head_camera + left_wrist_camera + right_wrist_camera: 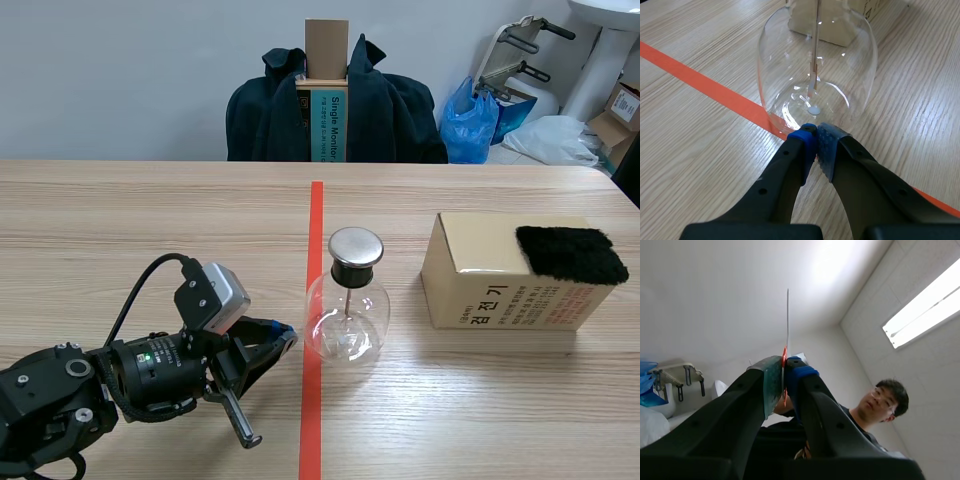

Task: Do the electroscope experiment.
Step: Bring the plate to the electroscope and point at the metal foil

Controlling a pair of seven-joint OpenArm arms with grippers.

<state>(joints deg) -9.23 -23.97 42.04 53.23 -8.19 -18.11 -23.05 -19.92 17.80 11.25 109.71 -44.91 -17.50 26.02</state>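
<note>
The electroscope, a round clear glass flask [347, 322] with a metal cap [356, 247] and a thin rod inside, stands on the orange-red tape line at the table's middle. My left gripper [283, 337] lies low on the table, shut, and its blue pads [809, 142] are just short of the flask [817, 65]. A black fur pad [570, 253] lies on a cardboard box [500, 285] to the right. The right arm does not show in the scene view. In its wrist view my right gripper [784, 369] points up toward the ceiling, shut on a thin upright strip [787, 320] with a red mark.
Across the table stands a chair draped with a dark jacket [395, 110]. A blue bag [470, 120] and clutter sit at the back right. A person [887, 402] shows beyond the right gripper, under a ceiling light [922, 310].
</note>
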